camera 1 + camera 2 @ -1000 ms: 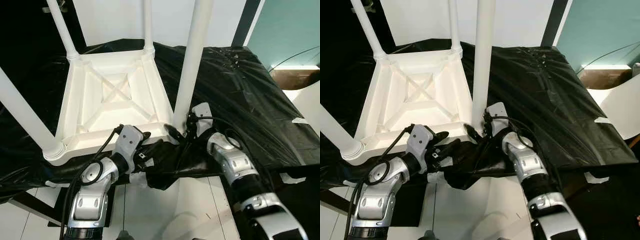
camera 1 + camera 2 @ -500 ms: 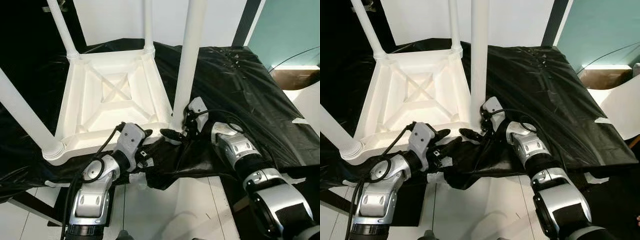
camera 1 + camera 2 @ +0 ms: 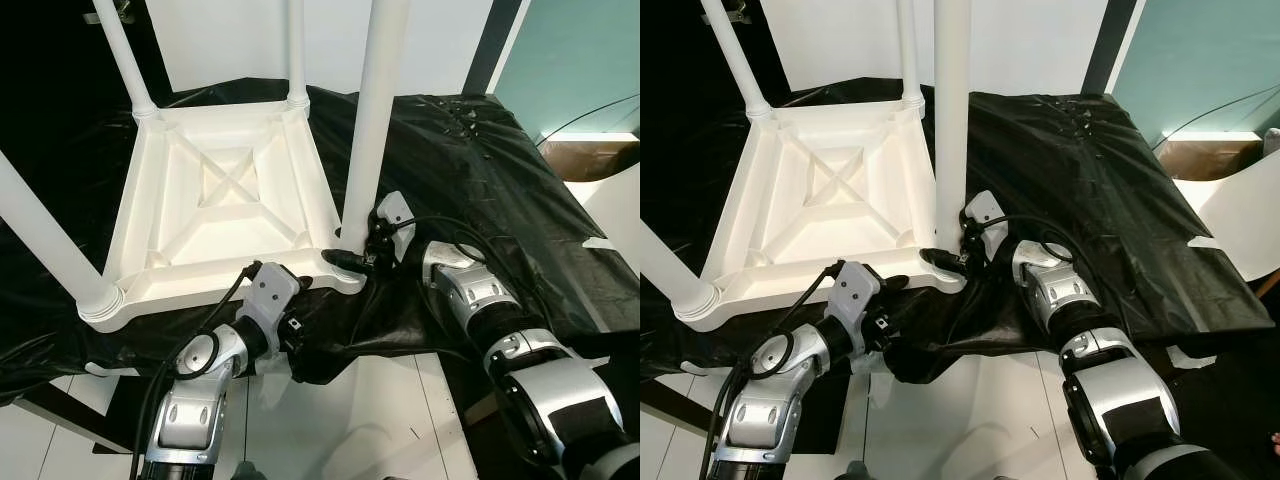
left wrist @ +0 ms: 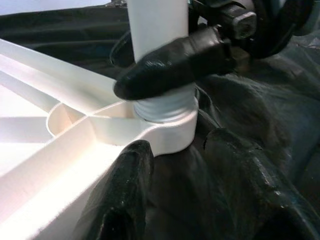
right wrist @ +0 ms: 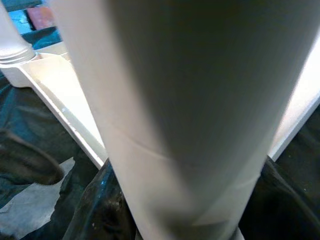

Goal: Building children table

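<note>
A white plastic children's table [image 3: 215, 190] lies upside down on a black sheet, with its legs pointing up. The near-right leg [image 3: 370, 120] stands in the corner socket [image 4: 167, 125], its threaded end showing. My right gripper [image 3: 350, 258] is shut on the base of that leg, one finger [image 4: 175, 65] wrapped across it. The leg [image 5: 175, 115] is very close in the right wrist view. My left gripper [image 4: 180, 145] sits low at the table's front rim just under that corner. Its fingers [image 4: 130, 190] are apart and hold nothing.
Black plastic sheet [image 3: 480, 170] covers the whole work surface and hangs over the front edge. White floor tiles [image 3: 380, 420] lie below. A cardboard box [image 3: 590, 155] and a white curved piece [image 3: 1240, 215] stand at the right, by a teal wall.
The near-right leg stayed nearly upright in its socket, with the right gripper still on it. My left gripper stayed at the front rim.
</note>
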Robot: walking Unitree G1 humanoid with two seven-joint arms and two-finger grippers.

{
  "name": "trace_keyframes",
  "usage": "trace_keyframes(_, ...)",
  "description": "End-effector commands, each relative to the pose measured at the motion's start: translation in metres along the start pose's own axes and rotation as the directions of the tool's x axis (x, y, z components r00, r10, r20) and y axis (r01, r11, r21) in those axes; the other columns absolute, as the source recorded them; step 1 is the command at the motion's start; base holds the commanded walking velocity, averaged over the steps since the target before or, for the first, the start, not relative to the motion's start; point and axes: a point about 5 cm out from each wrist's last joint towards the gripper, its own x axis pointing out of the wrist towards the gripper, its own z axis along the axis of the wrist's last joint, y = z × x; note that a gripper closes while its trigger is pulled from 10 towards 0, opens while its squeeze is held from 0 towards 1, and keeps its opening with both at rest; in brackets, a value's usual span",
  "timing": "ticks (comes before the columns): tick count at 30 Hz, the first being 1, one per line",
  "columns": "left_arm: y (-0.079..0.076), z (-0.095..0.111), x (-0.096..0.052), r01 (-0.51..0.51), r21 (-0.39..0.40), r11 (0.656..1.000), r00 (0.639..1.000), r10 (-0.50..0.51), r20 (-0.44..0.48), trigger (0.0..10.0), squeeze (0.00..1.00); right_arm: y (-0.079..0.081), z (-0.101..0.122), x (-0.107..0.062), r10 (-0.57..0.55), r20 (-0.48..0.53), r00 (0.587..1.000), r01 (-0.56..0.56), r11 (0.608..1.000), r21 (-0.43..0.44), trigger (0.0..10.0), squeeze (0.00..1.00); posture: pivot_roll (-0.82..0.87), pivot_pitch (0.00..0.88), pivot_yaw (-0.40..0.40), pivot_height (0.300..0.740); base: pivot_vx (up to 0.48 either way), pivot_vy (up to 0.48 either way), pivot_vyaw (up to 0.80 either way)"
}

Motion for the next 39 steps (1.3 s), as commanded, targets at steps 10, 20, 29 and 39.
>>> trace_keyframes(10,0.006,0.0,0.0,-0.133,0.018,0.991,0.991,0.133,-0.003,10.0,0.0,0.026,-0.039,0.007,-0.369,-0.129,0.92,0.389,0.898,0.205,10.0,0.0,0.12,0.0,-0.064,0.74,0.0,0.0,0.0)
trace_keyframes(20,0.005,0.001,0.002,-0.123,0.013,0.992,0.992,0.123,0.003,10.0,0.0,0.052,-0.041,0.015,-0.538,-0.177,0.824,0.566,0.767,0.302,10.0,0.0,0.11,0.0,-0.065,0.74,0.0,0.0,0.0)
trace_keyframes(29,0.006,0.001,0.003,-0.12,0.007,0.993,0.993,0.12,0.006,10.0,0.0,0.055,-0.028,0.012,-0.568,-0.13,0.813,0.575,0.747,0.332,10.0,0.88,0.1,0.0,-0.066,0.74,0.0,0.0,0.0)
trace_keyframes(39,0.008,0.003,0.004,-0.127,0.0,0.992,0.992,0.127,0.016,10.0,0.0,0.043,-0.01,-0.002,-0.48,0.023,0.877,0.447,0.833,0.326,10.0,1.0,0.1,0.0,-0.068,0.74,0.0,0.0,0.0)
